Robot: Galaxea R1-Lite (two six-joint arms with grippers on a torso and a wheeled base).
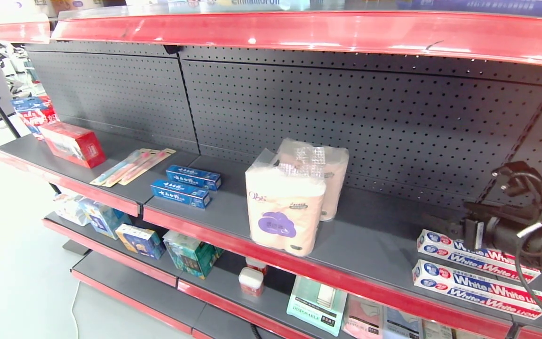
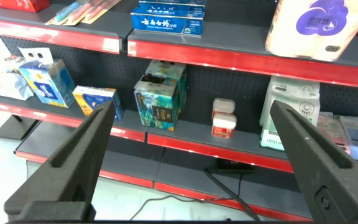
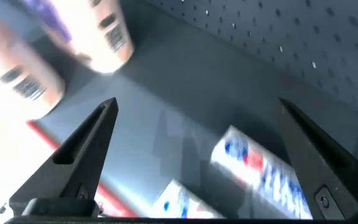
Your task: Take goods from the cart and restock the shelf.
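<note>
Seemingly empty, right claw point(image 3: 196, 104) gapes; shelf point(image 1: 374, 235) holds toothpaste boxes point(image 1: 478, 287).

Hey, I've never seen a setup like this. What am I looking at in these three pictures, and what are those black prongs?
It's a two-armed robot restocking a store shelf. The big picture comes from its head camera, facing that shelf. On it lie a red box, toothbrushes, blue toothpaste boxes, tissue rolls and white toothpaste boxes. The other two pictures come from cameras on the wrists. The black prongs are gripper fingers. The left gripper is open, facing the lower shelves. The right gripper is open over the shelf near the white toothpaste boxes. Neither holds anything.
</note>
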